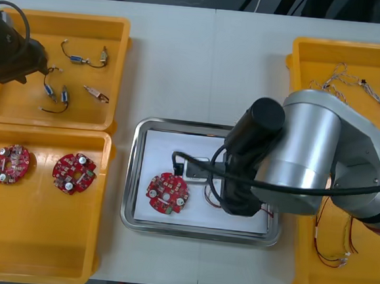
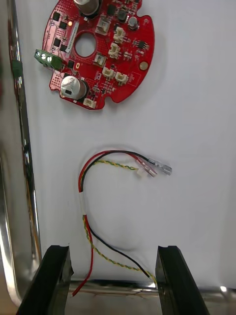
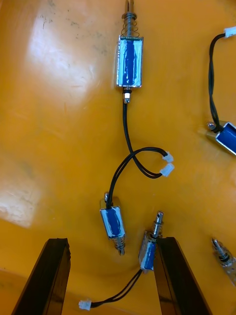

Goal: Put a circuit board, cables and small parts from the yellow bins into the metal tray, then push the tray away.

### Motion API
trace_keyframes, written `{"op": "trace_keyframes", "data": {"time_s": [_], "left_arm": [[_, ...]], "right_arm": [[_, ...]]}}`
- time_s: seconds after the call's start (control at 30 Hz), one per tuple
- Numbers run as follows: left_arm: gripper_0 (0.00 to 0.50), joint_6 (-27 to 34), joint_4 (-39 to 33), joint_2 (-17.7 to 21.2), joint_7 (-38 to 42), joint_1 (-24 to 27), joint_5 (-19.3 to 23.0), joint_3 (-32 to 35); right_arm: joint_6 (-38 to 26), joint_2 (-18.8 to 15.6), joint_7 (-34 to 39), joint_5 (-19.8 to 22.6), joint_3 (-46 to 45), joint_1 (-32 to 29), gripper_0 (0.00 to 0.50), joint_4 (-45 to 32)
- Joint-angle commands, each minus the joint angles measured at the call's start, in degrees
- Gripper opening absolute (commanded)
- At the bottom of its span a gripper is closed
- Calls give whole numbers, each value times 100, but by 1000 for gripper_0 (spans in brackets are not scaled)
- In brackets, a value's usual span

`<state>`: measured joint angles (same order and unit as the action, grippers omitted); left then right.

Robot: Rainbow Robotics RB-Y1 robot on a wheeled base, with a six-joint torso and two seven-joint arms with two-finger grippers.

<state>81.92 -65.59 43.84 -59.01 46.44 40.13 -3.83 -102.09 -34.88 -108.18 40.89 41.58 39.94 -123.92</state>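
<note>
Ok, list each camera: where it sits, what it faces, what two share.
Front: above the arms, steeply down at the table; left arm at a yellow bin, right arm over the metal tray.
Right wrist: faces into the tray; open right hand straddles a red and yellow cable.
Left wrist: faces bin floor; open left hand over small metal parts.
Shared: front and right wrist: the circuit board.

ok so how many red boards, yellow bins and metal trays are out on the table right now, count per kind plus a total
round red circuit boards: 3
yellow plastic bins: 4
shiny metal tray: 1
total: 8
</note>
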Motion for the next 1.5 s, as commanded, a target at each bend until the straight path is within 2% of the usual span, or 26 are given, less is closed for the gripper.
{"op": "trace_keyframes", "data": {"time_s": [0.03,0.1,0.23,0.53,1.17,1.37,1.4,1.43,1.47,1.5], "left_arm": [[500,-238,116,-51,-717,287,-67,-267],[500,-317,187,-42,-726,295,-49,-329],[500,-423,274,-42,-735,287,-49,-417],[500,-677,459,-156,-735,287,-102,-478],[500,-1064,775,-270,-779,287,-242,-812],[500,-1178,846,-270,-796,287,-225,-900],[475,-1178,846,-262,-788,287,-225,-900],[237,-1178,846,-262,-788,287,-225,-900],[60,-1178,837,-262,-788,287,-225,-900],[1,-1178,846,-270,-796,287,-225,-900]], "right_arm": [[-505,254,210,279,-933,243,500,-203],[-760,263,254,349,-1214,278,500,-203],[-791,263,306,270,-1697,313,500,-203],[-791,140,377,-240,-2726,339,500,-132],[-791,-133,412,-345,-4800,339,500,1186],[-791,-168,368,-556,-5354,366,500,1661],[-791,-168,368,-600,-5380,383,500,1722],[-791,-194,368,-644,-5398,419,500,1793],[-791,-212,394,-670,-5415,445,500,1854],[-791,-229,403,-732,-5424,480,500,1916]]}}
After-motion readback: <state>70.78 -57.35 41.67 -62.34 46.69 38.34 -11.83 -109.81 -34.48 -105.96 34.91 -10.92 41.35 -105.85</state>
